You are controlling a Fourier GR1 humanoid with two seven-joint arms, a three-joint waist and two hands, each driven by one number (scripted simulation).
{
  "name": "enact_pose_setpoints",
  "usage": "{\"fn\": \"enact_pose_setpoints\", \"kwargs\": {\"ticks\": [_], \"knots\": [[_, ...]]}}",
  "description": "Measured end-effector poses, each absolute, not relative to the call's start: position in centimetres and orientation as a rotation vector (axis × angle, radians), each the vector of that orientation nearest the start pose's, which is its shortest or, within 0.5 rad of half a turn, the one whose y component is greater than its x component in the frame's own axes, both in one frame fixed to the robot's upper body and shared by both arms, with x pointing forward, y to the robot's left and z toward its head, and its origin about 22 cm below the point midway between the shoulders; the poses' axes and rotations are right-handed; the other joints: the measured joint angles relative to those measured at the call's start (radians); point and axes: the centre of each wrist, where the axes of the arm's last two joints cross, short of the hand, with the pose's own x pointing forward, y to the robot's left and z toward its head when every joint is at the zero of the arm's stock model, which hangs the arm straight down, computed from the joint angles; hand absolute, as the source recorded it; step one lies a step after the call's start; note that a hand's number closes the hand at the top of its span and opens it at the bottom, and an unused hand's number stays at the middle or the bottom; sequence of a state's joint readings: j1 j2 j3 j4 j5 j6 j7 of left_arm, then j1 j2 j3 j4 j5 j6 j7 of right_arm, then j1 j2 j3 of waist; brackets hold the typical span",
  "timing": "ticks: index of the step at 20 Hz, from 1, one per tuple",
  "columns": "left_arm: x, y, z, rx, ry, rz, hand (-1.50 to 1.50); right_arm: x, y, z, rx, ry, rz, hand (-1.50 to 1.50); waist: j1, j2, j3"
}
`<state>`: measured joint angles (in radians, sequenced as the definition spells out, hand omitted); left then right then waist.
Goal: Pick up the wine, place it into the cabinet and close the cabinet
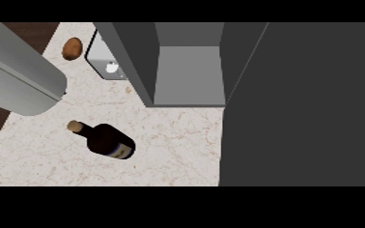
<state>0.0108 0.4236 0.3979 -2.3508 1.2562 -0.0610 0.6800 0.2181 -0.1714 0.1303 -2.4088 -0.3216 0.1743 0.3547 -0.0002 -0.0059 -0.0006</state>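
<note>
A dark wine bottle with a tan cork and a blue-edged label stands on the pale marble counter, left of centre. Behind it, the grey cabinet is open, and its inside shelf is bare. The cabinet's dark door is swung out and fills the right side of the view. A thick grey forearm crosses the upper left corner, above and to the left of the bottle and apart from it. No hand shows in the head view.
A brown, rounded food item lies at the back left of the counter. Beside it a white and dark object is partly hidden by the cabinet's left wall. Dark wood shows past the counter's left edge.
</note>
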Motion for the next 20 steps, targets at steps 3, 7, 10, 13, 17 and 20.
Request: {"fn": "enact_pose_setpoints", "kwargs": {"ticks": [3,7,10,13,17,20], "knots": [[15.3,31.9,22.6,-0.770,-1.666,-0.079,-1.50,14.1,-23.0,15.5,0.379,-1.800,0.276,-1.50,-0.004,-0.001,0.000],[15.1,32.3,23.7,-0.766,-1.656,-0.065,-1.50,14.0,-22.5,15.8,0.391,-1.785,0.271,-1.50,-0.007,-0.001,0.000],[14.7,32.6,24.3,-0.755,-1.664,-0.047,-1.50,14.2,-22.3,16.1,0.390,-1.787,0.269,-1.50,-0.007,-0.001,0.000],[14.4,33.3,24.5,-0.744,-1.681,-0.028,-1.50,14.2,-22.3,16.1,0.388,-1.792,0.272,-1.50,-0.007,-0.001,0.000],[14.3,33.7,24.5,-0.730,-1.707,-0.024,-1.50,14.2,-22.2,16.3,0.383,-1.789,0.266,-1.50,-0.010,0.000,0.000],[14.5,34.2,24.2,-0.706,-1.720,-0.009,-1.50,14.1,-22.1,16.2,0.386,-1.790,0.263,-1.50,-0.016,0.000,0.000]]}}
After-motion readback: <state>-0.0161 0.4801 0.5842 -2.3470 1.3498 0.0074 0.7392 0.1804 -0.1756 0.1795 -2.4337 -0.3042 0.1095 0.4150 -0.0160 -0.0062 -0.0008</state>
